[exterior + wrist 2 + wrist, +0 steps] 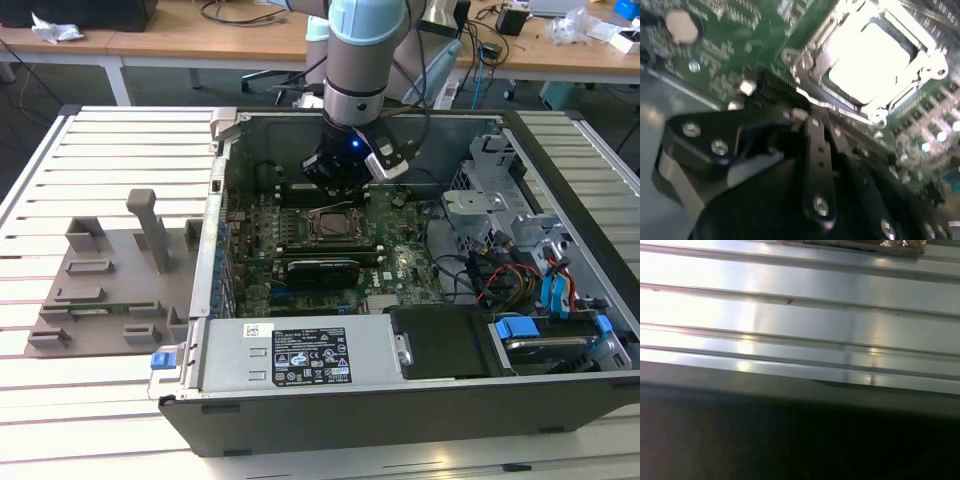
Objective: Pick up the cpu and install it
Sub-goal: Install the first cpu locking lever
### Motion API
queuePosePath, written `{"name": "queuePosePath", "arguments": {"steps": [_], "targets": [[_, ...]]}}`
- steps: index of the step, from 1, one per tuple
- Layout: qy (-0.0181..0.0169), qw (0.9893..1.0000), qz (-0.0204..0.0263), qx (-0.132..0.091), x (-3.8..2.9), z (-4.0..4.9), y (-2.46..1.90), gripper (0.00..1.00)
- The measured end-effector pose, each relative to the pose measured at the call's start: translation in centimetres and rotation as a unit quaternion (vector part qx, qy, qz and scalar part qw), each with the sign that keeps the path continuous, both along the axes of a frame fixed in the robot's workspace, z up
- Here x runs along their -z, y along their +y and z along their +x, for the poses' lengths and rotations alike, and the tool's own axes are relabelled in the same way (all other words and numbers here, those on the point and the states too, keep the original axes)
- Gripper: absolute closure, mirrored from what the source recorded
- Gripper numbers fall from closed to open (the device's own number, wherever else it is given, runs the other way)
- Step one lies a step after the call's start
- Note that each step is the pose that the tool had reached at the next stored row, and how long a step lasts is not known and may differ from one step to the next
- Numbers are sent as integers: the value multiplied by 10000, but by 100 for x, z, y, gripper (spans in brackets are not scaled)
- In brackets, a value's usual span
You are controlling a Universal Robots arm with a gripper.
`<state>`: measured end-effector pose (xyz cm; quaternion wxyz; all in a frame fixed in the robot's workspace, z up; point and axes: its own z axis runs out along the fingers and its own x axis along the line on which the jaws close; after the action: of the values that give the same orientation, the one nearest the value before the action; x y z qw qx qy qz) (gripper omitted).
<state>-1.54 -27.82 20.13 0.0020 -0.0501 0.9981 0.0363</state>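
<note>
Your arm reaches down from the far side into the open computer case [420, 400], which lies on its side on a slatted aluminium table [110, 420]; its gripper [338, 172] hangs just above the green motherboard [400, 265], by the far edge of the socket frame [334, 225]; in the second wrist view the gripper [812, 135] shows as black linkage with bright screws, but you cannot tell from either picture whether the claw is spread or pressed together, and nothing can be seen held in it.

You find the cpu [872, 62] in the second wrist view, glaring pale and square, lying inside the metal-edged socket frame [920, 75], flat and level with it; in the exterior view the socket's centre is dark and small, so the chip itself is hard to make out there.

Nearer the camera than the socket lies a long black expansion card [322, 268]; a labelled power supply [300, 355] fills the near wall of the case; blue-tabbed drive bays [545, 335] sit toward the exterior view's right.

On the table toward the exterior view's left stands a grey fixture plate [110, 290] with upright blocks; the first wrist view looks along the table's [800, 285] shining ribs.
</note>
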Motion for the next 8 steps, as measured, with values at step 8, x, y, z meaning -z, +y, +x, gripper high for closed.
{"name": "queuePosePath", "arguments": {"steps": [8], "targets": [[1, 10000, -11, 0, -236, 0, -1, 89]]}}
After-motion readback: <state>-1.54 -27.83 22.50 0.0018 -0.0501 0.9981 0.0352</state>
